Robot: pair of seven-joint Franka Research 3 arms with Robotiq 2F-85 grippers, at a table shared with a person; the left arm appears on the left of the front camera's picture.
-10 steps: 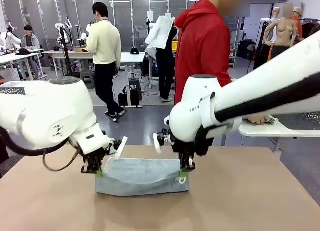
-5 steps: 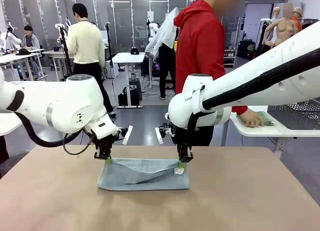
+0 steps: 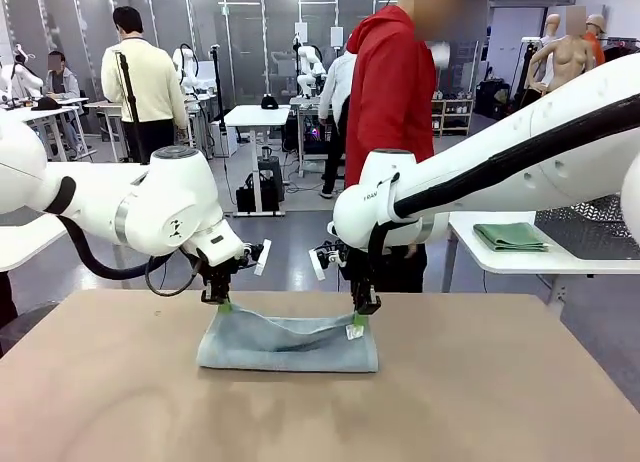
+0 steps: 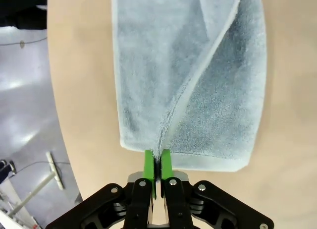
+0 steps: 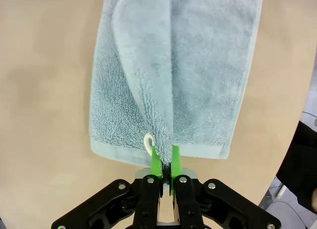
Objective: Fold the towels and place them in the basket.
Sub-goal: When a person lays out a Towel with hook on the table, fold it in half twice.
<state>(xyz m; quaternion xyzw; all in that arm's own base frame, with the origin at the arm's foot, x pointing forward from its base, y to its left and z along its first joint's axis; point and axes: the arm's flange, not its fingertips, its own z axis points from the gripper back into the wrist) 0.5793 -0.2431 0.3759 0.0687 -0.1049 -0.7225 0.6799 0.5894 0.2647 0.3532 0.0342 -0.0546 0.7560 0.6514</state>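
**Blue towel** (image 3: 285, 342): on the table (image 3: 480, 402), mid-way across and toward the far edge; doubled over, its upper layer raised at both ends and sagging between them; we judge a fold is in hand and not yet laid flat.

**Left gripper** (image 3: 222, 304): pinched tight on the towel's left end; its wrist view shows the hem caught between the green pads (image 4: 148, 162).

**Right gripper** (image 3: 360, 317): likewise clamped on the right end, just beside the white loop (image 5: 148, 142).

**Green towel** (image 3: 510, 235): lies folded on the side table (image 3: 470, 260) at right, well apart from the blue one; not in any basket.

**Grey mesh thing** (image 3: 600, 232): beside the green towel; likely the basket, though we cannot tell for sure.

**Progress**: early, by our reckoning; one towel is mid-fold and one folded but not stowed.

**Left to do**: finish this fold, perhaps fold again to basket width; carry every towel to the basket.
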